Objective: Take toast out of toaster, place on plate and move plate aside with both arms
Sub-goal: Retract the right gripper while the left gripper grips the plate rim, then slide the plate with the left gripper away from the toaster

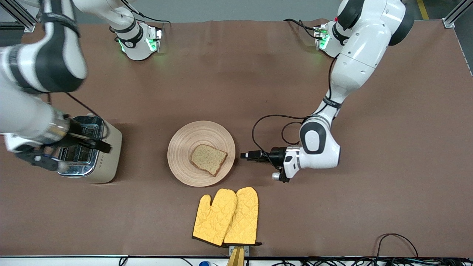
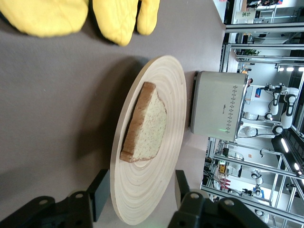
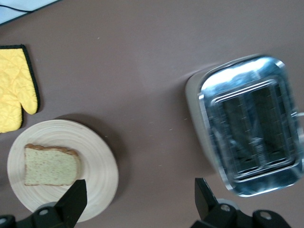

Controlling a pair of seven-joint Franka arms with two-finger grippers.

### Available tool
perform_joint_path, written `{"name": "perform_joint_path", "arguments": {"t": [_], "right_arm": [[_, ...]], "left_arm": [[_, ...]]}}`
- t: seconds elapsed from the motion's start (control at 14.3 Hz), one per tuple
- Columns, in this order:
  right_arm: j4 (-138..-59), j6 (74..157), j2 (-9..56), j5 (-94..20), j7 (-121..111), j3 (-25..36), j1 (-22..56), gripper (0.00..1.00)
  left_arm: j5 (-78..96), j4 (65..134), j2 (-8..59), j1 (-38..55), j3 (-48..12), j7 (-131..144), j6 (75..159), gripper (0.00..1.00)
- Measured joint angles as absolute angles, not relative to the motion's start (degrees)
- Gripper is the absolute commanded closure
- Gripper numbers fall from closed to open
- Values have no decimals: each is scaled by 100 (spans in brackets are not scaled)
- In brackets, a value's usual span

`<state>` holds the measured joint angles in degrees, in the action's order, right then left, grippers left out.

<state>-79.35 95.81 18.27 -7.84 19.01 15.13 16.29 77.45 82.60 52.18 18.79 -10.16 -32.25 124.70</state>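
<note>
The plate [image 1: 184, 162] is my landmark, sitting mid-table on the brown cloth, and the toast [image 1: 208, 159] lies flat on it, on the part of the plate toward my left arm's end and a little nearer the front camera than the plate's centre. Crust edges are inside the rim, nothing hanging over.

My left gripper [image 1: 244, 155] is down low, just beside the plate's rim on the side toward my left arm's end. From my left wrist camera I see the plate [image 2: 156, 180] edge-on, and my two fingers [image 2: 99, 194] are spread wide, still short of the rim's edge, the rim not yet in the gap between them. Neither pad is touching the wood. The toast [image 2: 147, 126] lies farther in on the plate.

My right gripper [image 1: 61, 147] is up in the air over the toaster [image 1: 105, 155], which stands beside the plate toward my right arm's end. The right wrist camera looks down on the toaster's chrome top [image 3: 251, 137], and the fingers [image 3: 76, 199] stand wide apart with nothing between them. The plate [image 3: 102, 161] and toast [image 3: 51, 165] show in that view too.

The yellow oven mitts [image 1: 227, 216] lie nearer the front camera than the plate, close to it but apart.
</note>
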Motion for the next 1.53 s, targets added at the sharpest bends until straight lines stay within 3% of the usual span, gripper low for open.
{"name": "perform_joint_path", "arguments": {"t": [0.28, 0.77, 1.12, 1.53], "right_arm": [[-8410, 9553, 1243, -778, 352, 1521, 830, 0], [-9543, 9432, -441, 126, -387, 1343, 682, 0], [-9727, 9399, -612, 130, -126, 1195, 690, 0], [-9499, 9326, -629, 136, -26, 1116, 677, 0]], "left_arm": [[7797, 8266, 5537, 1916, -1011, -3669, 12491, 62], [7806, 8217, 5638, 2116, -1015, -3704, 12547, 65], [7969, 8147, 5643, 2230, -1017, -3704, 12591, 72], [7994, 8135, 5714, 2356, -1016, -3704, 12813, 99]]}}
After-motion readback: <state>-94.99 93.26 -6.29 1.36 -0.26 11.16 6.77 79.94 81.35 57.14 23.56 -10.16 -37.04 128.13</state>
